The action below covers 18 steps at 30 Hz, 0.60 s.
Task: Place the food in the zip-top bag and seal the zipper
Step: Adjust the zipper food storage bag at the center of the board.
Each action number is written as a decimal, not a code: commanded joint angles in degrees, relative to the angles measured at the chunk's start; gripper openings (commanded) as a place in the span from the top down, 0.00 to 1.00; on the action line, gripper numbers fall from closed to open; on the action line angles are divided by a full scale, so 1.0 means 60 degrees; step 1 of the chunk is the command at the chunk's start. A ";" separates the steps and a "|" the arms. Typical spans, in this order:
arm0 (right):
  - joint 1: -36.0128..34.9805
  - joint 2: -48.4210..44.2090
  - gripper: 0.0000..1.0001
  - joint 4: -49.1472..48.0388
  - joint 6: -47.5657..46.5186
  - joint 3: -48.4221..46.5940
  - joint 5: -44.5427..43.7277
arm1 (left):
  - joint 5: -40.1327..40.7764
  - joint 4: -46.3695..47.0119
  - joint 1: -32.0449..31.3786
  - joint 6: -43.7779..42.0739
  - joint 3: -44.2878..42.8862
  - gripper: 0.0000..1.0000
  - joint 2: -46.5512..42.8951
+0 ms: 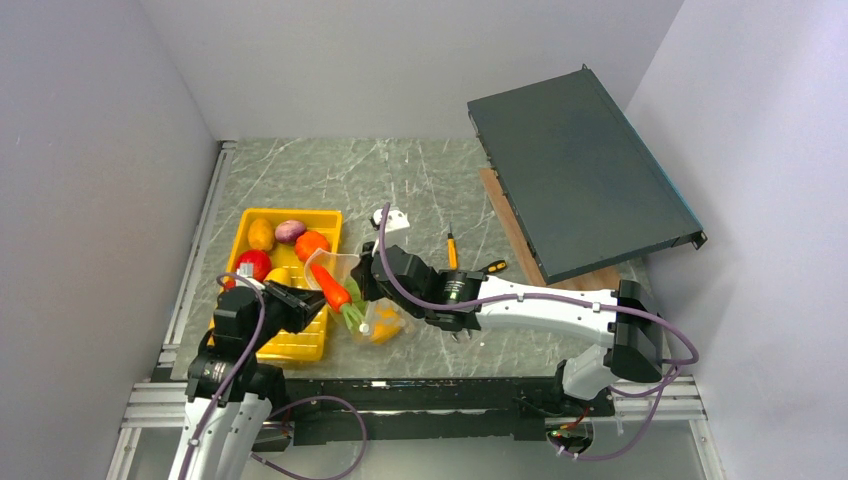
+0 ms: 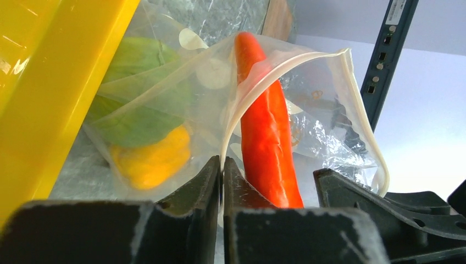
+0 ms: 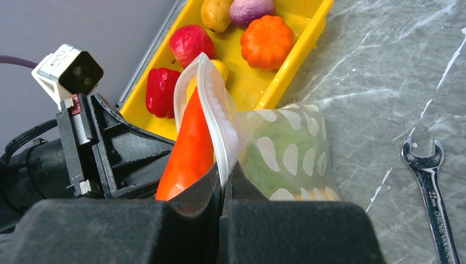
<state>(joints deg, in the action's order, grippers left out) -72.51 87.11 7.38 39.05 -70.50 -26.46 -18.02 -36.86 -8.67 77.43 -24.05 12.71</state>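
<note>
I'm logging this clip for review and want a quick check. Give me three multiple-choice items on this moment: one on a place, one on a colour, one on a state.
1. Where does the wrench lie?
A. in the yellow tray
B. on the table, apart from the zip-top bag
C. inside the zip-top bag

2. What colour is the piece lying beside the green cabbage inside the zip-top bag?
A. yellow
B. purple
C. red

3. How is the right gripper?
A. open above the tray
B. shut on the wrench
C. shut on the zip-top bag's mouth edge

Answers:
1 B: the right wrist view shows it flat on the marble, clear of the bag.
2 A: the left wrist view shows it through the clear plastic.
3 C: its fingers meet on the zipper.
</note>
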 commanded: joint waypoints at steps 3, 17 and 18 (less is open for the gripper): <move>0.0051 -0.0464 1.00 -0.0162 0.0055 -0.0126 -0.0012 | 0.0178 -0.0149 -0.0006 -0.0508 -0.0827 1.00 0.0243; 0.0623 -0.0837 1.00 0.0809 -0.0791 -0.0022 0.0245 | -0.0226 -0.2132 0.0001 -0.2337 -0.3812 1.00 0.1278; 0.0633 -0.0899 1.00 0.0930 -0.0971 -0.0012 0.0146 | -0.0207 -0.2224 -0.0004 -0.2450 -0.4005 1.00 0.1381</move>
<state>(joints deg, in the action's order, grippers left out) -69.52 84.55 11.03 36.93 -70.43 -25.41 -17.93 -48.25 -8.67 67.07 -42.76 18.90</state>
